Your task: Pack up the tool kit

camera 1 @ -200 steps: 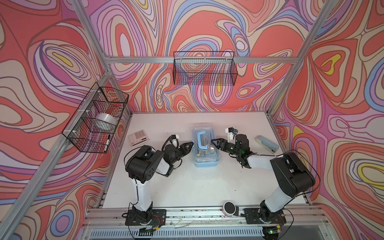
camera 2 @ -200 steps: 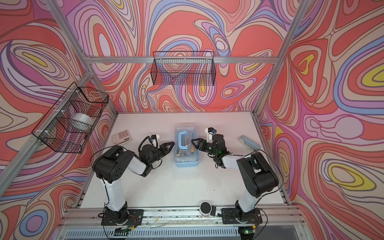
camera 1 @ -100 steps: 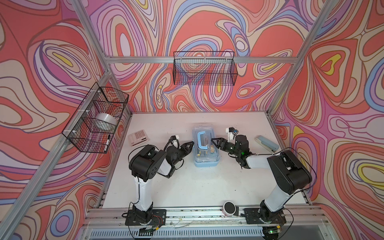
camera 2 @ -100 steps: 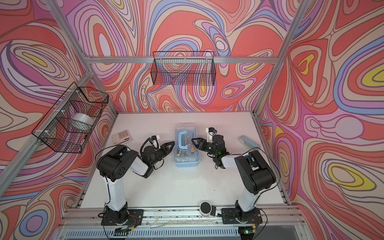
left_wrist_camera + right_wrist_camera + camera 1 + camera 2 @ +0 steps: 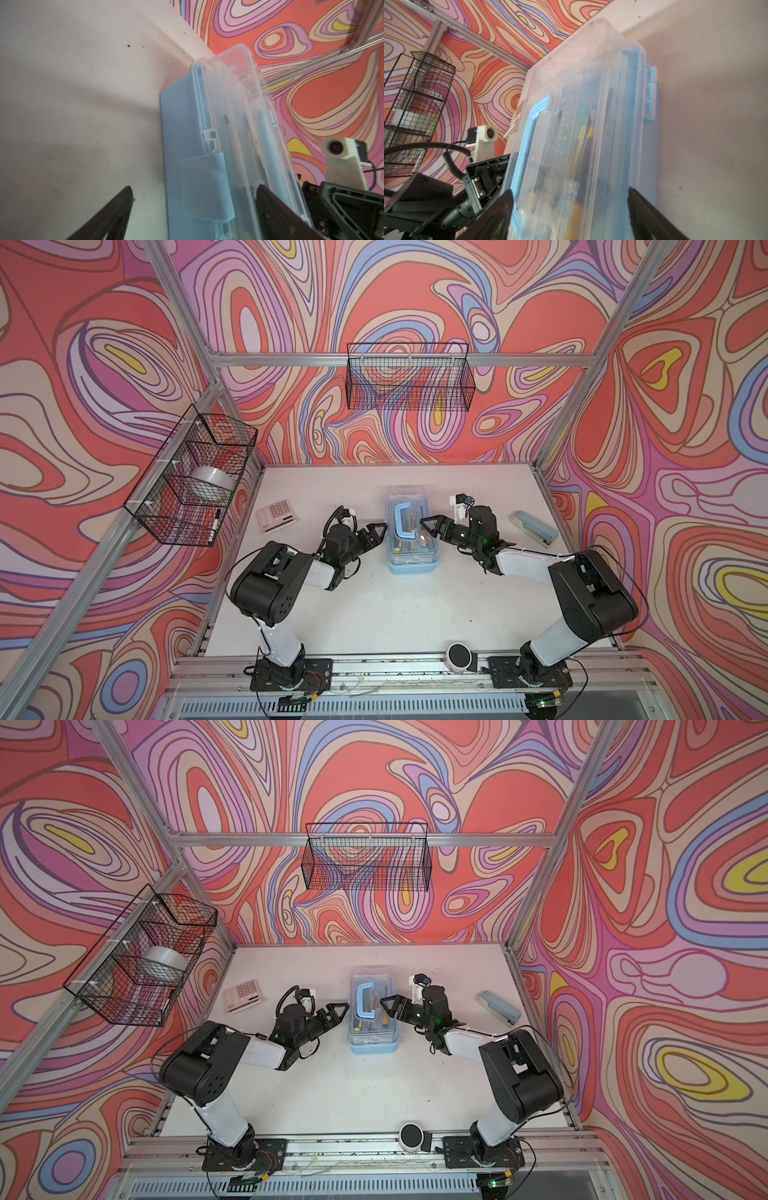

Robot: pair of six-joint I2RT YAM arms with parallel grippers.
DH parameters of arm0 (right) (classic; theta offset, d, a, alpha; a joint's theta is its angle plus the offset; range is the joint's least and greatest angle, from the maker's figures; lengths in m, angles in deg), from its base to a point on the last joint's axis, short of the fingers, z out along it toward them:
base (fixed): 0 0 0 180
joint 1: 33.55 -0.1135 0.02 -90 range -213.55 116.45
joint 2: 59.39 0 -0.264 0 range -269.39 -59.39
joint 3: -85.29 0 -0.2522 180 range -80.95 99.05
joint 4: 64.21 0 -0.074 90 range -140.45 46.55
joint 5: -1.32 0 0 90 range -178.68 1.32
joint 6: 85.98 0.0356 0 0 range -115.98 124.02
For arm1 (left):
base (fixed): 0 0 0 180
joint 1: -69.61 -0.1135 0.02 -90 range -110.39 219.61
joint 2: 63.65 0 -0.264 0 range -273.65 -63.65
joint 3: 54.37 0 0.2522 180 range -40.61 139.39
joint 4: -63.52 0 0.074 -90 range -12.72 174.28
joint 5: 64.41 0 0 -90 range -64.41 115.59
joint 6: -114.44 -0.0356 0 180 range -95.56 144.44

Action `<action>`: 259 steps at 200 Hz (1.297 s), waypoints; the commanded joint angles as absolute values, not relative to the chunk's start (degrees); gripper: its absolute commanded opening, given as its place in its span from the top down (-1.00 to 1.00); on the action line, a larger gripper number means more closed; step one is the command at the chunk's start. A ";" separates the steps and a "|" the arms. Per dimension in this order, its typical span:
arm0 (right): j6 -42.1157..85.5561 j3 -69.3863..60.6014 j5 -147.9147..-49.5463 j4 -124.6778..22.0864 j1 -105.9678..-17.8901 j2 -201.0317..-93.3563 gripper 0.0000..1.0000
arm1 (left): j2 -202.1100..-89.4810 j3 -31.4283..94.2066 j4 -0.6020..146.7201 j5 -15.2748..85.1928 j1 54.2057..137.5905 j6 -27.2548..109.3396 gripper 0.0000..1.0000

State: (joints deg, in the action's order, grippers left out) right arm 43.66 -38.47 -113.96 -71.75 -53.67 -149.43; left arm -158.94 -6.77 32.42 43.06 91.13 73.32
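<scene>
Both top views: rectangular light-blue plastic case (image 5: 411, 569) (image 5: 374, 1047), clear lid (image 5: 420, 506) down, arched handle (image 5: 398, 522) on top, mid-table between left claw (image 5: 380, 532) and right claw (image 5: 428, 526); each claw's jaws apart, gripping nothing. Calculator (image 5: 277, 515) far left, keys unreadable.
Left wrist: smooth blue latch (image 5: 207, 197) on case side.
Right wrist: yellow-black cutters (image 5: 588, 133) under the ribbed lid, handle edge-on.

Closed light-blue tool case (image 5: 234, 116) on white table (image 5: 72, 104), left pincer (image 5: 194, 187) spread wide

calculator (image 5: 277, 515) and stapler (image 5: 534, 528) well apart
</scene>
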 commanded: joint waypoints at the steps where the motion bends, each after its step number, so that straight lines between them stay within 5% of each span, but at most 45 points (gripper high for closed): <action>1: 38.53 -34.23 -108.53 -57.42 -51.13 -144.90 -0.97 | -150.91 -0.08 53.93 36.45 90.37 60.84 -1.00; 45: 27.02 -24.38 -89.05 -42.12 -49.12 -136.86 -0.97 | -141.79 8.18 71.63 13.31 90.28 43.49 -1.00; 104: 14.86 -27.38 -72.60 -47.36 -49.18 -136.27 -0.97 | -133.67 -11.60 42.56 -12.50 89.23 15.42 -1.00; 152: 11.62 -34.57 -69.33 -60.82 -49.06 -140.27 -0.97 | -139.62 -24.63 25.23 2.50 75.58 26.41 -1.00; 223: 1.90 -51.10 -58.92 -99.54 -43.35 -154.34 -0.97 | -152.87 -21.57 19.58 11.51 72.67 25.81 -1.00; 259: 5.77 -57.95 -76.72 -113.57 -36.07 -157.36 -0.97 | -152.45 -20.31 22.90 10.97 72.60 26.57 -1.00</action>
